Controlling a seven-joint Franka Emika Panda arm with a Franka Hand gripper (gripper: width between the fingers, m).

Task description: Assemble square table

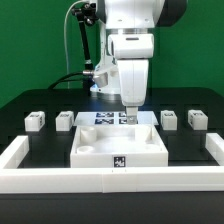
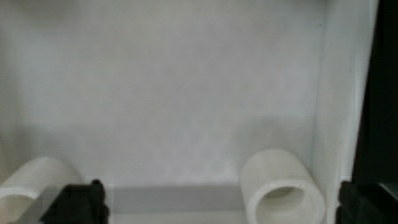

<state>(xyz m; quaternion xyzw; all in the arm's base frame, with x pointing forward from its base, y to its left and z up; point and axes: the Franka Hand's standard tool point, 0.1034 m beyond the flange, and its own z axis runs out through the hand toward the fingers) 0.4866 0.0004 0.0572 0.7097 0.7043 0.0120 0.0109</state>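
Observation:
The white square tabletop [image 1: 100, 146] lies at the middle of the black table, a tag on its front wall. My gripper [image 1: 130, 113] hangs straight down over its far edge, open with nothing between the fingers. Two white leg blocks [image 1: 35, 120] [image 1: 65, 120] stand at the exterior view's left, and two more [image 1: 168, 119] [image 1: 196, 119] at its right. The wrist view is filled by the tabletop's inner face [image 2: 178, 90], with two round hollow bosses [image 2: 285, 185] [image 2: 32, 192] rising from it. One boss lies between the black fingertips [image 2: 80, 205] of the gripper [image 2: 224, 206].
The marker board [image 1: 103, 118] lies just behind the tabletop, partly hidden by the gripper. A long white rail [image 1: 110, 181] borders the front of the table and runs up both sides [image 1: 14, 152]. Black cables [image 1: 82, 60] hang behind the arm.

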